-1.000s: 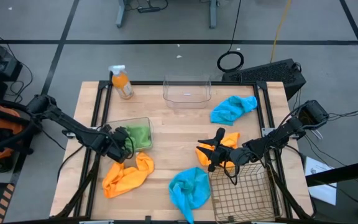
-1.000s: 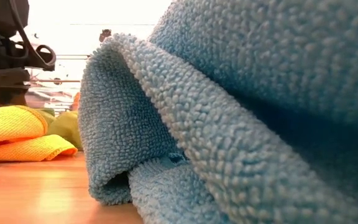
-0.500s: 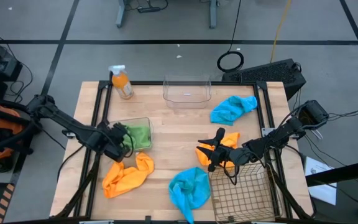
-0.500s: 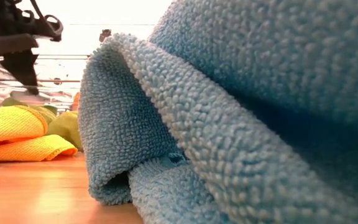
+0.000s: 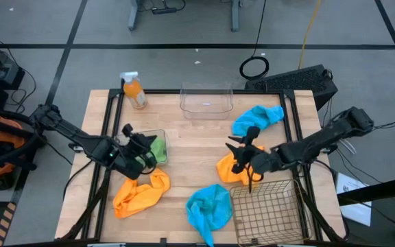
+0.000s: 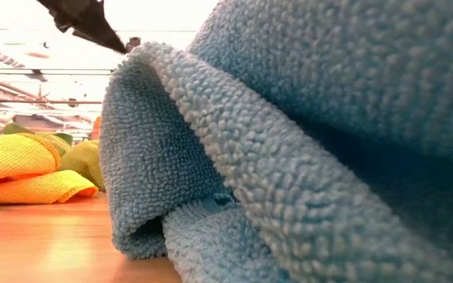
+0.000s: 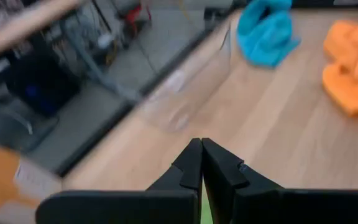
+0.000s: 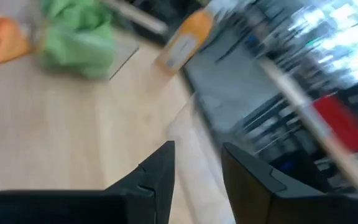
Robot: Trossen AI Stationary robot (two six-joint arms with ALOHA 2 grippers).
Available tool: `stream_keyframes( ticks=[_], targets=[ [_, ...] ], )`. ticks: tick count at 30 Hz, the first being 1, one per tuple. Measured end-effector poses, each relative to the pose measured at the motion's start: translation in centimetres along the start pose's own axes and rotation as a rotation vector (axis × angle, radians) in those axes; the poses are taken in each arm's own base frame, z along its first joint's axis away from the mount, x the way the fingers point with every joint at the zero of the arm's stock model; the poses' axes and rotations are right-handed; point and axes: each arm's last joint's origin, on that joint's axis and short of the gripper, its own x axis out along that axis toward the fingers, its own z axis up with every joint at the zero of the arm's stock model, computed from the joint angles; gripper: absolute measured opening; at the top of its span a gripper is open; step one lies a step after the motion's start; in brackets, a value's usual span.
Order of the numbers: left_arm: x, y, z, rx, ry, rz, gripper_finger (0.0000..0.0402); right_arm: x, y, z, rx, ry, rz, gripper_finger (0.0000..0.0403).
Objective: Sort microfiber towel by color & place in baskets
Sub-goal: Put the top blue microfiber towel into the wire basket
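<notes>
Green towels (image 5: 156, 147) lie in a clear tub (image 5: 162, 133) at the table's left. My left gripper (image 5: 147, 142) hovers over that tub, shut and holding nothing; the low view shows only its dark tip (image 6: 93, 23). One orange towel (image 5: 141, 193) lies near the left front edge, and another (image 5: 229, 169) rests beside the wire basket (image 5: 267, 209). Above this second orange towel my right gripper (image 5: 242, 145) stands open, nothing between its fingers (image 8: 160, 168). One blue towel (image 5: 256, 118) lies at the far right, another (image 5: 210, 209) at the front edge.
A second clear tub (image 5: 206, 100) stands at the far edge, with an orange spray bottle (image 5: 135, 90) at the far left. Bare wood shows in the middle of the table (image 5: 197, 144). The near blue towel (image 6: 305, 141) fills most of the low view.
My left gripper has risen from the green towels' tub and tipped up toward level, staying shut with nothing in it. My right gripper has lifted off the orange towel beside the wire basket, tipped up and gone a little toward the far edge.
</notes>
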Motion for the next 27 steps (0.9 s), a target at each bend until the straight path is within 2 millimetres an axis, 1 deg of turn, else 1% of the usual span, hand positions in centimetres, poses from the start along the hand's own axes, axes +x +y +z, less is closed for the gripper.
stream_keyframes(
  ticks=[3,5,7,9,11,13,18,23,27],
  targets=[
    [0.4,-0.8,0.2,0.015,-0.07,0.004,0.0013,-0.2,-3.5,0.9,0.076,0.135,0.09,0.0121],
    [0.6,-1.2,0.3,0.018,-0.092,-0.002,0.0013,-0.3,-5.7,1.1,0.148,0.257,0.129,0.0121],
    [0.9,-1.6,0.1,0.022,-0.095,-0.005,0.0013,-0.2,-7.4,1.0,0.217,0.359,0.148,0.0121],
    [1.2,-2.0,-0.1,0.063,-0.088,0.0,0.0013,0.1,-8.6,0.5,0.25,0.448,0.159,0.0121],
    [1.4,-2.3,-0.3,0.096,-0.084,0.005,0.0013,0.7,-9.4,-0.5,0.269,0.535,0.187,0.0123],
    [1.6,-2.5,-0.3,0.14,-0.083,0.01,0.0013,1.5,-10.1,-2.0,0.301,0.628,0.214,0.0126],
    [2.0,-2.6,0.0,0.215,-0.081,-0.002,0.0013,3.0,-11.0,-5.8,0.361,0.789,0.253,0.0147],
    [2.8,-2.2,0.4,0.233,-0.076,0.027,0.0013,4.5,-11.8,-8.6,0.405,0.866,0.189,0.0189],
    [3.6,-2.0,1.1,0.232,-0.083,0.025,0.0013,6.1,-12.9,-9.7,0.459,0.895,0.065,0.0224]
  ],
)
